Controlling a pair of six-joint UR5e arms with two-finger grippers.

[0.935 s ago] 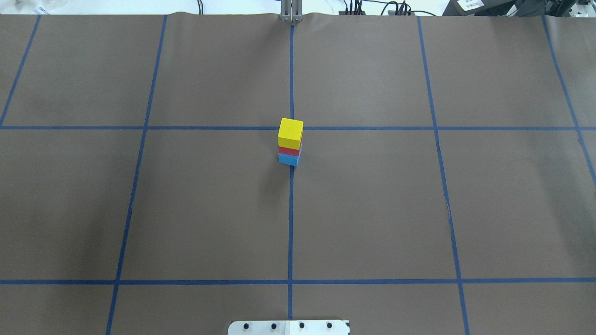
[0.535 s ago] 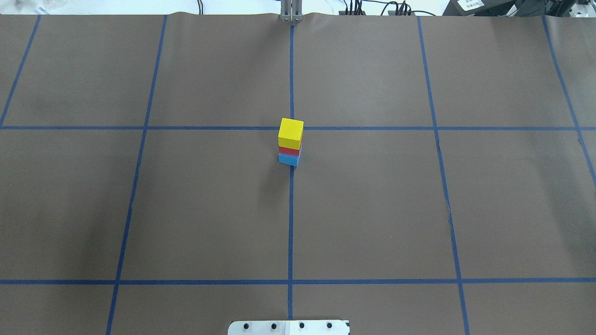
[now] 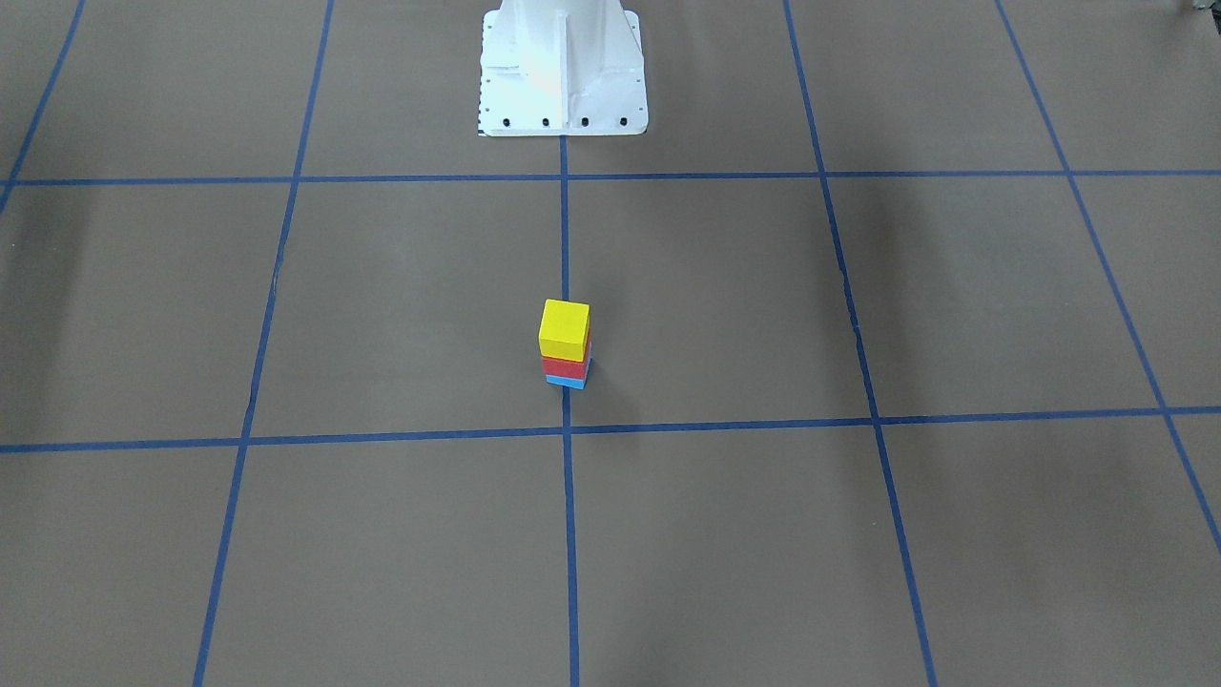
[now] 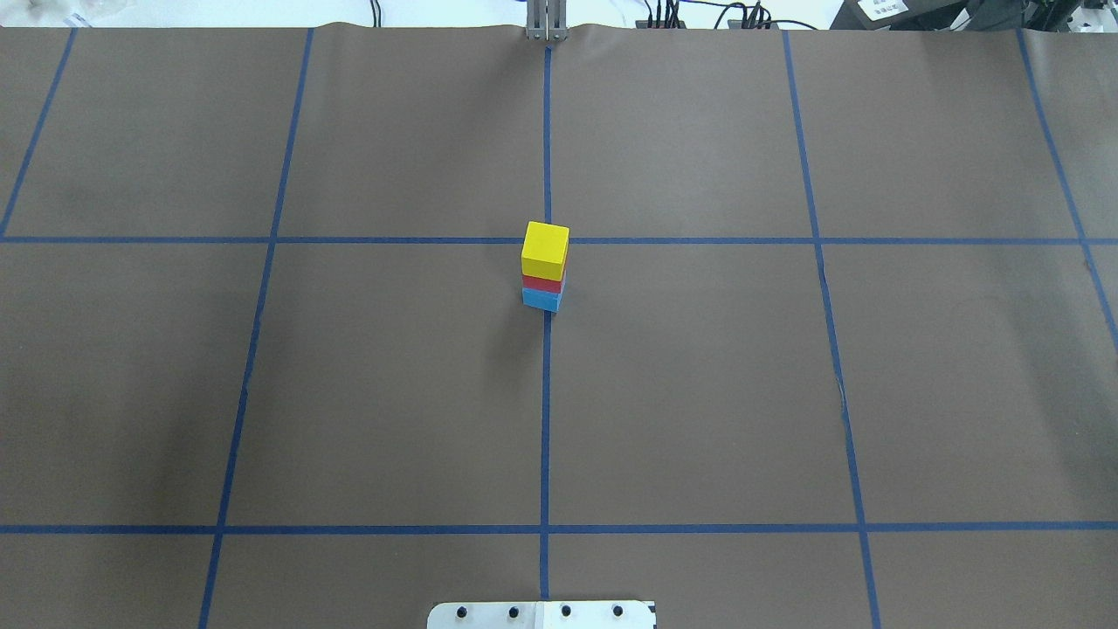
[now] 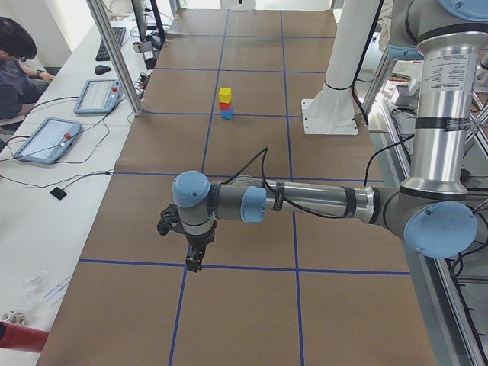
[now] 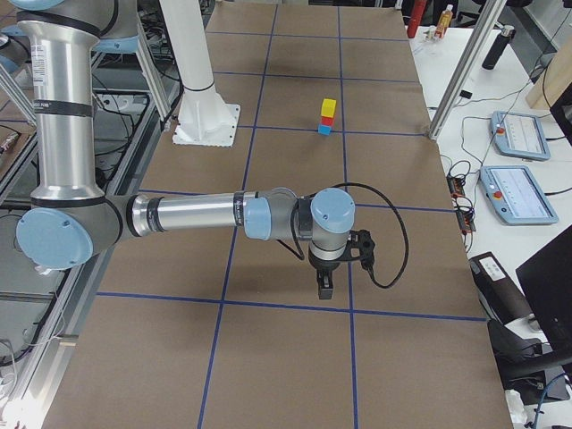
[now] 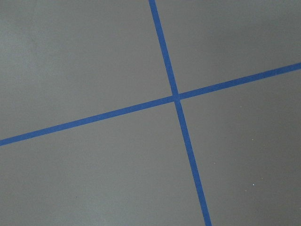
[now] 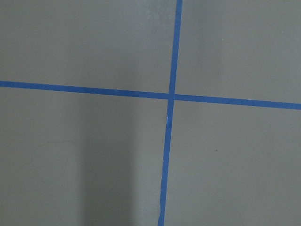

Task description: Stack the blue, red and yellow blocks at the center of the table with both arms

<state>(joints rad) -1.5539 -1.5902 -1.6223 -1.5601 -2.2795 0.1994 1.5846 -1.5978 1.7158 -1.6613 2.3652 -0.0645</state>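
The three blocks stand as one stack at the table's center, just beside the crossing of blue tape lines: the yellow block (image 4: pixel 545 249) on the red block (image 4: pixel 542 284) on the blue block (image 4: pixel 541 300). The stack also shows in the front view with yellow (image 3: pixel 564 328) on top. My left gripper (image 5: pixel 194 263) hangs over the table far from the stack and shows only in the exterior left view. My right gripper (image 6: pixel 325 290) shows only in the exterior right view, also far from the stack. I cannot tell whether either is open or shut. Both wrist views show only bare paper and tape.
The robot's white base plate (image 4: pixel 541 614) sits at the table's near edge. Blue tape lines (image 4: pixel 546 419) grid the brown paper. Tablets (image 5: pixel 46 139) and an operator (image 5: pixel 15 57) are beside the table at my left; more tablets (image 6: pixel 517 192) lie at my right.
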